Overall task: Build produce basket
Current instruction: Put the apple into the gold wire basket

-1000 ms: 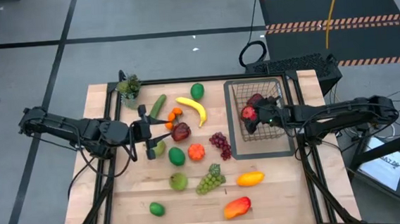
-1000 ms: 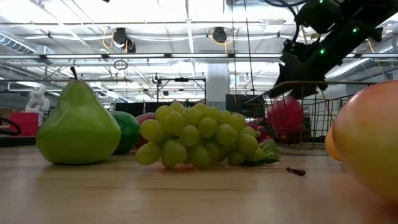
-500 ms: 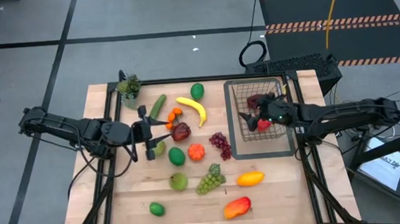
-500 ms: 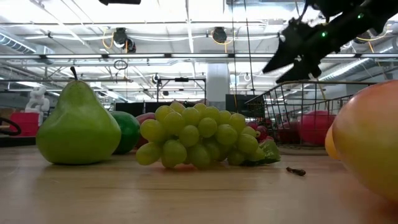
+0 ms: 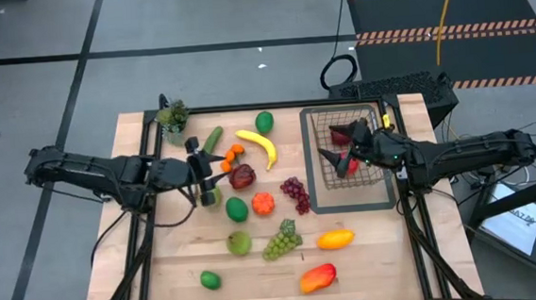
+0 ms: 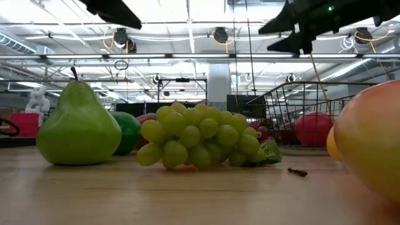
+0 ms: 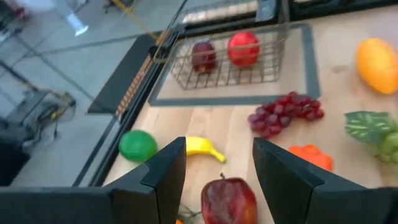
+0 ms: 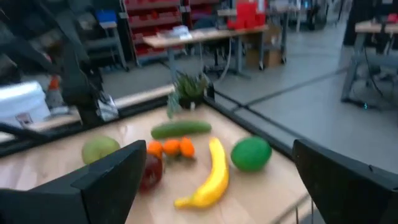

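Above the wire basket (image 5: 348, 154), the right gripper (image 5: 342, 150) hangs wide open and empty; two red fruits (image 7: 242, 48) already lie inside. The left gripper (image 5: 206, 178) hovers half-open, holding nothing, over a dark red apple (image 5: 242, 176). Closing off-centre could send that round apple rolling into the banana (image 5: 259, 146) beside it. Most produce sits scattered on the pale wooden table (image 5: 162, 261), workshop benches beyond

1. On your right, the rectangular dark grey wire-mesh basket (image 5: 349, 154) sits on the flat dark tray (image 5: 314, 199), two red apples (image 7: 243, 48) inside.
2. The right pincer (image 5: 343, 148) hangs over it.
3. On your left, the left pincer (image 5: 209, 180) hovers beside a dark red apple (image 5: 242, 176).
4. The curved yellow banana (image 5: 259, 146) lies between.
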